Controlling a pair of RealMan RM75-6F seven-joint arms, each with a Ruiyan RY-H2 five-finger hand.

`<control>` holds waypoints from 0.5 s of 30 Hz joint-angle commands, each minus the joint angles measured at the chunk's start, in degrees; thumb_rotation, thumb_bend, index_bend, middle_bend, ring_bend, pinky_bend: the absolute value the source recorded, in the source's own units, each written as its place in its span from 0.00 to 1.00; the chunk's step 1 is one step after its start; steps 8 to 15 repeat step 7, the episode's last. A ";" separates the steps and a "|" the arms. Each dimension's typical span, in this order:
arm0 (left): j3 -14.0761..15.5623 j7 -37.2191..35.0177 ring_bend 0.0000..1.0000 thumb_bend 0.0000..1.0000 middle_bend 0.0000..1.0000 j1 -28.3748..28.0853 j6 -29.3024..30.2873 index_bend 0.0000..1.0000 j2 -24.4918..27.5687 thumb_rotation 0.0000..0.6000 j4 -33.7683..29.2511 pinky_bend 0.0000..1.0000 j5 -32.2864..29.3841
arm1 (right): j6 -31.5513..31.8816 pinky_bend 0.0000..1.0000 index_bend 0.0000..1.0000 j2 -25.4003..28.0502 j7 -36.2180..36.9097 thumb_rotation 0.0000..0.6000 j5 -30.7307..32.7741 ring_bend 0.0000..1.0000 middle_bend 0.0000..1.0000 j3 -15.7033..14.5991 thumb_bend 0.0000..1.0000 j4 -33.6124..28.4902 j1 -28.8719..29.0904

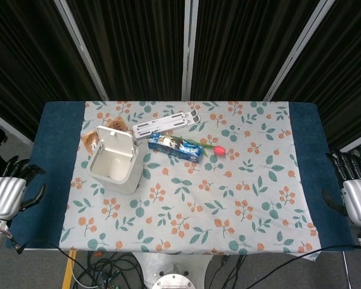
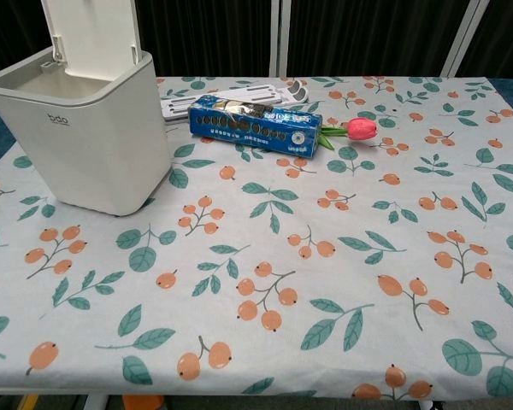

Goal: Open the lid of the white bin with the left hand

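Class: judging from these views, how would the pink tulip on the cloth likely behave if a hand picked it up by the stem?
The tulip would probably feel very light. Its thin green stem looks likely to flex, so the pink head may droop. The petals seem delicate and apt to crush under a firm grip.

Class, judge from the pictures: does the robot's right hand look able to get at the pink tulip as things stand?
Probably yes: the right hand is open at the table edge, and only bare tablecloth lies between it and the pink tulip.
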 commanded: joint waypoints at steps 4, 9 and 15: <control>1.43 2.23 0.12 0.38 0.28 3.77 1.85 0.31 -2.30 0.00 -0.08 0.04 -1.55 | -1.25 0.00 0.00 -1.53 1.42 1.00 -1.16 0.00 0.00 -1.53 0.32 1.09 -0.02; 1.44 3.05 0.12 0.38 0.28 5.22 3.94 0.31 -3.22 0.00 -0.34 0.04 -0.97 | -0.67 0.00 0.00 -2.69 0.16 1.00 -1.02 0.00 0.00 -1.86 0.32 1.49 -0.51; 1.44 3.05 0.12 0.38 0.28 5.22 3.94 0.31 -3.22 0.00 -0.34 0.04 -0.97 | -0.67 0.00 0.00 -2.69 0.16 1.00 -1.02 0.00 0.00 -1.86 0.32 1.49 -0.51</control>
